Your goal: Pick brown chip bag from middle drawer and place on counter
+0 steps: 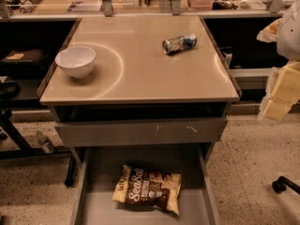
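Observation:
The brown chip bag (147, 189) lies flat in the open middle drawer (96, 172), near its centre, with its white "Sea Salt" lettering facing up. The drawer is pulled out below the grey cabinet. The counter (140, 64) is the glossy beige top above it. My gripper (277, 100) shows as pale blocky shapes at the right edge of the view. It is beside the counter's right front corner, well above and to the right of the bag, and touches nothing.
A white bowl (75, 61) stands on the counter's left side. A crushed silver-blue can (179, 43) lies at its back right. A closed grey drawer front (140, 131) with small scratches sits above the open drawer. A dark caster (280, 185) stands on the floor at right.

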